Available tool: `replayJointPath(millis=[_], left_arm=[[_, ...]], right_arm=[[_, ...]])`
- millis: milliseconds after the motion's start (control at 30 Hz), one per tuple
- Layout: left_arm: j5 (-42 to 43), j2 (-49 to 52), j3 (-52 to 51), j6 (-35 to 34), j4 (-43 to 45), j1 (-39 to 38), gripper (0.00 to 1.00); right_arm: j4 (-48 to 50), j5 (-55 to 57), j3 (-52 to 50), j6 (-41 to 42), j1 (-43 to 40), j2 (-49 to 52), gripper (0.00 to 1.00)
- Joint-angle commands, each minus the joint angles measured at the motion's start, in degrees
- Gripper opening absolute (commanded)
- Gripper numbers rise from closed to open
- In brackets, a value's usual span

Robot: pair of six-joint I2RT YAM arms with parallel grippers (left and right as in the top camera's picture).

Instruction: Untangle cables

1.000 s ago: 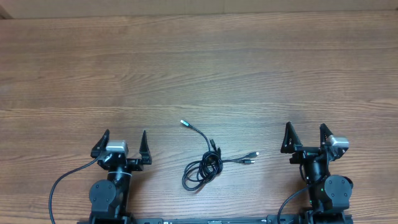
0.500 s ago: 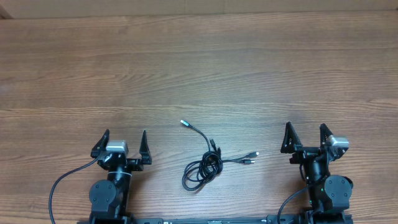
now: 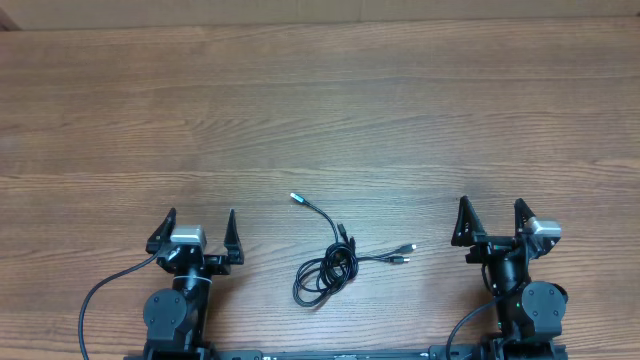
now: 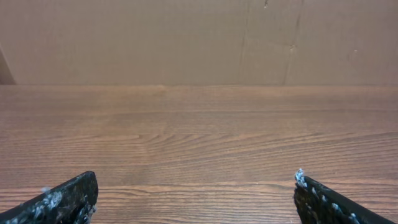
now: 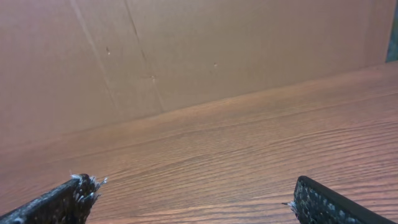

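The cables (image 3: 327, 268), two thin black cords, lie tangled in a small coil on the wooden table, between the two arms, in the overhead view. One end with a teal tip (image 3: 295, 197) runs up and left. Two silvery plug ends (image 3: 404, 252) point right. My left gripper (image 3: 197, 227) is open and empty, left of the coil. My right gripper (image 3: 490, 215) is open and empty, right of the plugs. Neither wrist view shows the cables; the left wrist view shows only its fingertips (image 4: 196, 194), and the right wrist view likewise (image 5: 196, 198).
The wooden table (image 3: 320, 110) stretches far beyond the arms. A brown cardboard wall (image 4: 199, 37) stands along its far edge, also in the right wrist view (image 5: 186, 50). A thick black arm cable (image 3: 95, 300) loops at the left base.
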Motion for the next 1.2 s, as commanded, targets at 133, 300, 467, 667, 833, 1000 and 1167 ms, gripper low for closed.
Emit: replayJointPath(millis=[133,300,467,667,833,1000,1167], left_arm=[[-0.2,-0.5,-0.2,-8.0,0.0,0.6,0.99],[7.0,-0.2,0.6,-12.8,-1.1,0.6,0.99],[8.7,0.7,4.6,-12.6,-8.5,0.6,1.0],[8.4,3.5,13.4,-8.2,-17.2,0.6,1.0],[9.2,9.5,20.8,-7.0,-21.3,0.5,1.0],[19.2,22.3,29.4,-0.9,-24.0,0.5,1.0],[22.1,36.0,40.3,2.4,-30.9,0.5,1.0]], right_arm=[[0.3,-0.2,-0.6,-0.3,-0.3,-0.6,1.0],[0.3,-0.2,-0.6,-0.3,-0.3,-0.6,1.0],[0.3,-0.2,-0.6,-0.3,-0.3,-0.6,1.0],[0.3,-0.2,-0.6,-0.3,-0.3,-0.6,1.0],[0.3,-0.2,-0.6,-0.3,-0.3,-0.6,1.0],[0.3,-0.2,-0.6,-0.3,-0.3,-0.6,1.0],[0.3,-0.2,-0.6,-0.3,-0.3,-0.6,1.0]])
